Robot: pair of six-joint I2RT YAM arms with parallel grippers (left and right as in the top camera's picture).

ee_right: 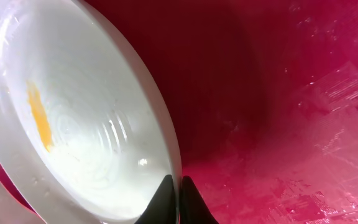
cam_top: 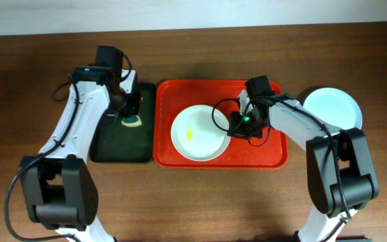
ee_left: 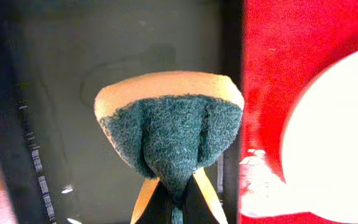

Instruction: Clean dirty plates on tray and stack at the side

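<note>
The left gripper (ee_left: 176, 200) has its jaws pressed tight on a sponge (ee_left: 169, 124), pinching its lower end so that the green scouring face bunches into a fold and the yellow foam shows as a curved edge behind it. The sponge hangs over the black tray (ee_left: 73, 62), close to the edge that borders the red tray (ee_left: 278, 50). The right gripper (ee_right: 178, 200) has its jaws closed thin on the rim of the white plate (ee_right: 86, 124), one finger on the inner side and one on the outer, with the rim held between the tips. In the right wrist view the plate looks tilted, but it still rests on the tray floor. A yellow smear (ee_right: 39, 118) lies on the plate's inner face, left of its centre. From overhead the white plate sits left of the middle of the red tray, the right gripper at its right edge. A mint-blue plate (cam_top: 331, 107) rests on the table (cam_top: 193, 202) just beyond the red tray's right end, well apart from the white one.
</note>
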